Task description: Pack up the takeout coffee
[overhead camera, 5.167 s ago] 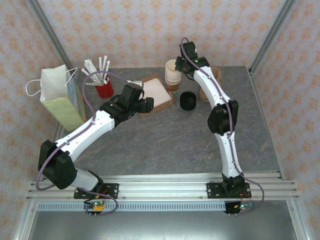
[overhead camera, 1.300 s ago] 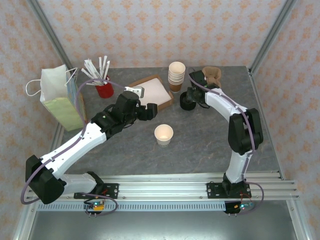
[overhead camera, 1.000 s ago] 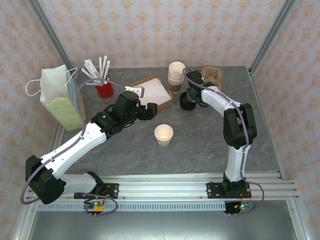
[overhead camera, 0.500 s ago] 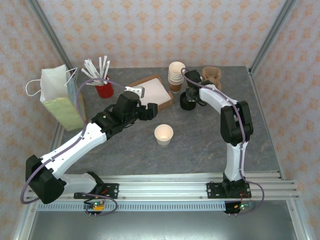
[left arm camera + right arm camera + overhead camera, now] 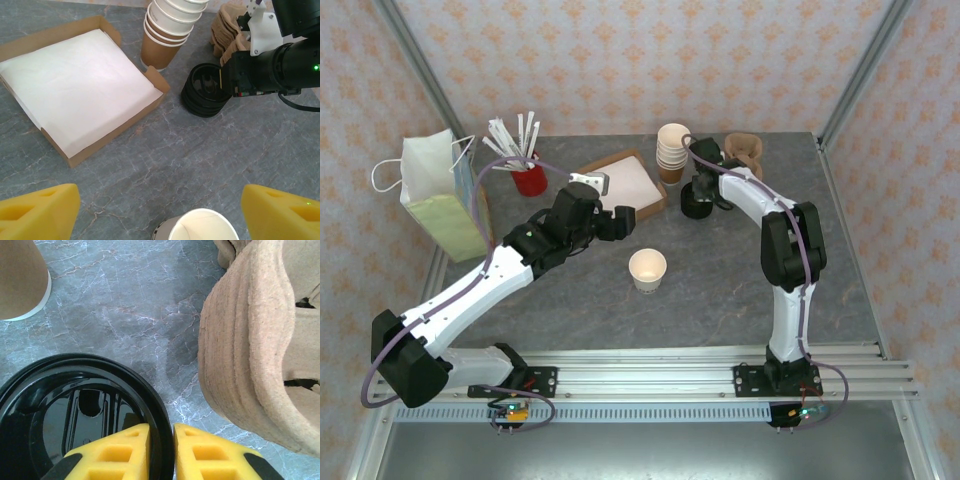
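The takeout coffee cup (image 5: 647,268) is a small cream paper cup standing open-topped, with no lid, mid-table; its rim (image 5: 200,231) sits at the bottom of the left wrist view. My left gripper (image 5: 620,222) hovers up and left of it, open, its yellow fingertips (image 5: 37,210) wide apart and holding nothing. A stack of black lids (image 5: 695,207) rests right of the cardboard tray. My right gripper (image 5: 161,450) is closing on the rim of the top black lid (image 5: 75,405), one pad inside the rim and one outside.
A cardboard tray lined with white paper (image 5: 625,185) lies at the back. Right of it are a stack of lidless cups (image 5: 671,150) and pulp cup carriers (image 5: 743,150). A paper bag (image 5: 440,195) and a red holder of sticks (image 5: 528,178) stand at the left.
My right gripper settled onto the lid stack and its fingers are closing on the top lid's rim. The left arm and the cup have also moved.
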Controlling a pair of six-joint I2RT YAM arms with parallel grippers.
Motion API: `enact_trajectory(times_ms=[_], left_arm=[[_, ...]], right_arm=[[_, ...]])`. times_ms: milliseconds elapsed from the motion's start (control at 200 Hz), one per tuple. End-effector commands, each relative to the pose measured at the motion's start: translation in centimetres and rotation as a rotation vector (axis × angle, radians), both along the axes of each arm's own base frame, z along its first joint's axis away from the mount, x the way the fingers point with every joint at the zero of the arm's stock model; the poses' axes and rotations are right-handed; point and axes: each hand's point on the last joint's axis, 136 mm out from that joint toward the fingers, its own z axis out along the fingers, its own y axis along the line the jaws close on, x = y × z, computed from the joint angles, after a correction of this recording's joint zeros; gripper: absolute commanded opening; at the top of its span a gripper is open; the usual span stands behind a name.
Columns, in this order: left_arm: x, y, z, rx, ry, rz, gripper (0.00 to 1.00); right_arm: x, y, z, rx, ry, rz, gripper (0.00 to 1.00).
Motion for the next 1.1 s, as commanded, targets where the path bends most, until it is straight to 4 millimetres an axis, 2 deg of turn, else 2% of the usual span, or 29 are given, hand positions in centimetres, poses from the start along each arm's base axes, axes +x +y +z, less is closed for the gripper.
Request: enact_trajectory(times_ms=[0, 240, 450, 525, 636, 746, 846, 941, 1091], left_arm=[[0.3, -0.2, 0.5, -0.003, -0.023, 0.009, 0.85], [0.4, -0.3, 0.3, 0.006, -0.022, 0.006, 0.85], [0.7, -0.2, 0.4, 0.036, -0.04, -0.001, 0.85], [0.8, -0.4, 0.6, 0.048, -0.056, -0.016, 0.85], [1.0, -1.2, 0.8, 0.076, -0.107, -0.089, 0.83], [1.3, -1.5, 1.2, 0.075, -0.145, -0.108, 0.83], [1.2, -3.1, 2.3, -0.005, -0.171, -0.163, 0.83], [1.1, -4.2, 4.3, -0.157, -0.181, -0.181, 0.83], [1.6, -3.9, 8.3, -0.532, -0.144, -0.133, 0.83]], right_arm=[[0.2, -1.0, 2.4, -0.035, -0.034, -0.012, 0.18], [-0.1, -1.0, 4.1, -0.025, -0.053, -0.008, 0.13], [-0.9, -1.3, 7.1, -0.009, -0.094, -0.005, 0.12], [-1.6, -1.2, 8.2, 0.008, -0.101, 0.005, 0.11], [-3.9, -0.2, 10.2, 0.083, -0.092, 0.055, 0.11], [-6.8, 2.0, 12.4, 0.278, -0.148, 0.118, 0.11], [-9.4, 4.9, 15.0, 0.516, -0.173, 0.187, 0.11], [-11.1, 7.1, 18.1, 0.741, -0.214, 0.215, 0.11], [-13.1, 10.2, 23.3, 1.087, -0.311, 0.219, 0.11]])
